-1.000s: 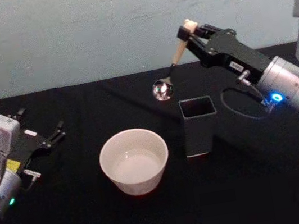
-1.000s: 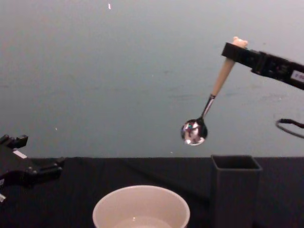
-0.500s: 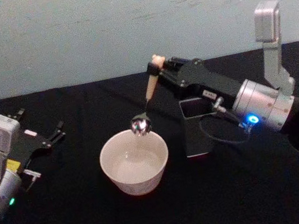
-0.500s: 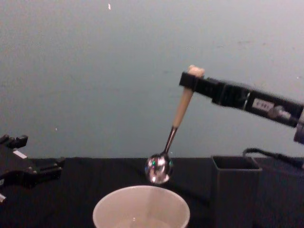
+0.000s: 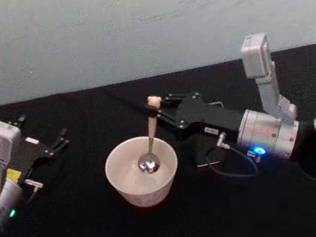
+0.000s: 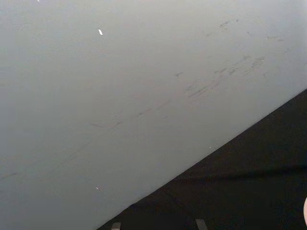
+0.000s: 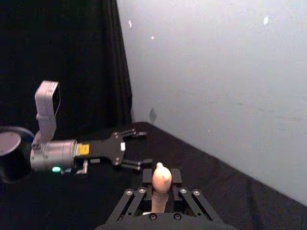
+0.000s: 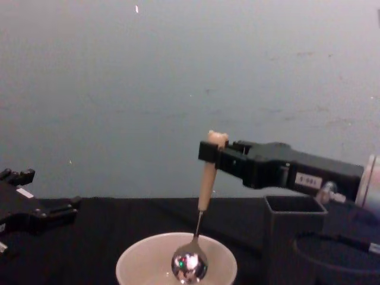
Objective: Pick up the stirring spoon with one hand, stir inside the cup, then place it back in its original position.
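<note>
From the head we look down on the tabletop; from the chest, low and near, toward the wall at 12 o'clock. Both share the cup and stirring spoon. Our right wrist camera faces 9 o'clock, onto the left gripper; our left faces the wall.

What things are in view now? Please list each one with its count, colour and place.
stirring spoon: 1, cream handle with a bear head, shiny metal bowl; nearly upright, bowl down inside the cup.
cup: 1, cream-white; middle of the table, near the front.
holder: 1, dark grey, square-mouthed; right of the cup, partly behind the right arm.
table: 1, black cover; under everything.
wall: 1, pale grey; behind the table.
right gripper: 1, black; above the cup, shut on the spoon's handle.
left gripper: 1, black, open; parked at the table's left side.
</note>
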You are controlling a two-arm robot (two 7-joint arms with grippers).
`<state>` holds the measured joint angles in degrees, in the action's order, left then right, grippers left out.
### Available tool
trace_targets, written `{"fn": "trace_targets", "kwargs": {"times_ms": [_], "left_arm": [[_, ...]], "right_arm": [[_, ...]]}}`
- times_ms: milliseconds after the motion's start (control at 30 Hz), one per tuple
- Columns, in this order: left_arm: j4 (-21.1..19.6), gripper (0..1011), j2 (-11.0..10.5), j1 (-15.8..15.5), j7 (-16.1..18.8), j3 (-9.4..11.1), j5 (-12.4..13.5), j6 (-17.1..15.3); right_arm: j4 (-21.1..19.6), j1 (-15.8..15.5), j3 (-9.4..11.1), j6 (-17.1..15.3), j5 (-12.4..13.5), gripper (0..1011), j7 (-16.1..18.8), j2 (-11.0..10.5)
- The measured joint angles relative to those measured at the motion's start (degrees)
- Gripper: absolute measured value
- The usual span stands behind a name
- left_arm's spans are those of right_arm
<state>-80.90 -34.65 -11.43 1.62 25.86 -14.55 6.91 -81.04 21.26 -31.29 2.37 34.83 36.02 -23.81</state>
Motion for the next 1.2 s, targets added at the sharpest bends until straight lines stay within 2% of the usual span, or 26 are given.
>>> {"fn": "trace_targets", "kwargs": {"times_ms": [533,667,900,1200], "left_arm": [[0.0,1001,0.0,0.0,0.0,0.0,0.0,0.0],[0.0,1001,0.0,0.0,0.0,0.0,0.0,0.0],[0.0,1001,0.0,0.0,0.0,0.0,0.0,0.0],[0.0,1001,0.0,0.0,0.0,0.0,0.0,0.0]], "right_arm": [[2.02,1.17,-3.26,-0.64,-2.96,225,1.94,1.11],[3.79,2.2,-4.12,-0.68,-3.94,225,1.96,2.37],[8.51,4.78,-5.02,-0.17,-5.53,225,1.47,5.79],[14.01,7.79,-4.41,0.16,-5.92,224,0.76,9.48]]}}
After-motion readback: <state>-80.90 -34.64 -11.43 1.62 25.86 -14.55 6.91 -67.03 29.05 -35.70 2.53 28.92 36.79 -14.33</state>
